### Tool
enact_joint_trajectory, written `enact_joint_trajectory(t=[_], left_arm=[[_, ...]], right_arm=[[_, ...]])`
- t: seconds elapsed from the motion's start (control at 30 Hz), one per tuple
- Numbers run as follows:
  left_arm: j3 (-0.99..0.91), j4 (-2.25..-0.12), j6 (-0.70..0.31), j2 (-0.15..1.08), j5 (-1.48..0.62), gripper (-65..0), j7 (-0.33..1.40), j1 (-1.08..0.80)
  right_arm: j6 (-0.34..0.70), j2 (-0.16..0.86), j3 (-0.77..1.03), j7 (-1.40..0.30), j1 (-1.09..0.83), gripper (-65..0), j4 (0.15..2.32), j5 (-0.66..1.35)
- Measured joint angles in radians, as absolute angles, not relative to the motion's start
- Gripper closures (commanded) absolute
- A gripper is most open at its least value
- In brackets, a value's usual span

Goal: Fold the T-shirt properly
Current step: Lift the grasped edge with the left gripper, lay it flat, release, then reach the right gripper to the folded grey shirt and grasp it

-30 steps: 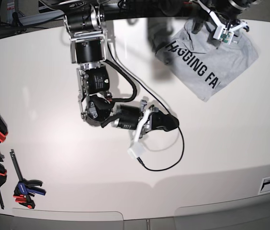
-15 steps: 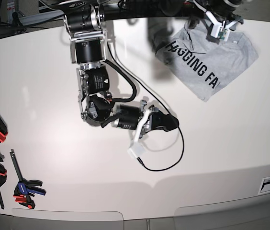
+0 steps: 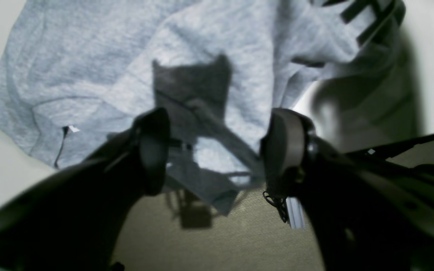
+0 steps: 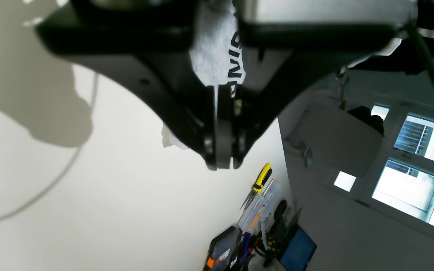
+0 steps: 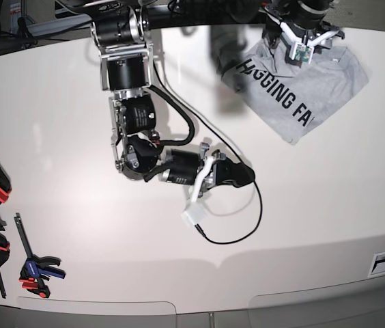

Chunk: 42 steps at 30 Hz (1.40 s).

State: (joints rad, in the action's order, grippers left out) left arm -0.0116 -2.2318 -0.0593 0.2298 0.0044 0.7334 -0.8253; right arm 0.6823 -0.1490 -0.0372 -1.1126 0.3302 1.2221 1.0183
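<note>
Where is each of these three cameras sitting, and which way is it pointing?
Base: overhead, looking down on the white table; both arms show.
Left wrist: on the left arm, looking past the open left gripper at the grey T-shirt below.
Right wrist: on the right arm, looking along the shut right gripper across the table.
All three show the T-shirt.

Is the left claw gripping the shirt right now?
No: in the left wrist view the left claw stands open above the shirt, with no cloth pinched between its fingers.
</note>
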Motion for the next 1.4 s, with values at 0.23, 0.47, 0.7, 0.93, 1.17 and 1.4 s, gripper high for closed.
enact_joint_trajectory(t=[0.23, 0.47, 0.7, 0.93, 1.17, 1.4], left_arm=[[-0.011, -2.2, -0.059, 0.23, -0.025, 0.0, 0.741, -0.825], [-0.011, -2.239, -0.097, 0.234, 0.143, 0.0, 0.913, -0.826], [-0.012, -2.242, -0.109, 0.3, 0.271, 0.0, 1.019, -0.826], [-0.011, -2.247, -0.109, 0.302, 0.304, 0.0, 1.026, -0.855], [-0.011, -2.248, -0.109, 0.302, 0.293, 0.0, 1.023, -0.928], [-0.011, -2.248, -0.085, 0.302, 0.293, -26.5, 1.023, -0.939]], right_arm=[[0.682, -0.149, -0.037, -1.112, 0.33, 0.0, 1.222, 1.019], [0.682, -0.15, -0.037, -1.113, 0.33, 0.0, 1.222, 1.018], [0.682, -0.15, -0.037, -1.112, 0.33, 0.0, 1.222, 1.019], [0.682, -0.15, -0.037, -1.113, 0.33, 0.0, 1.222, 1.018], [0.682, -0.15, -0.037, -1.113, 0.33, 0.0, 1.222, 1.018], [0.682, -0.15, -0.037, -1.113, 0.33, 0.0, 1.222, 1.018]])
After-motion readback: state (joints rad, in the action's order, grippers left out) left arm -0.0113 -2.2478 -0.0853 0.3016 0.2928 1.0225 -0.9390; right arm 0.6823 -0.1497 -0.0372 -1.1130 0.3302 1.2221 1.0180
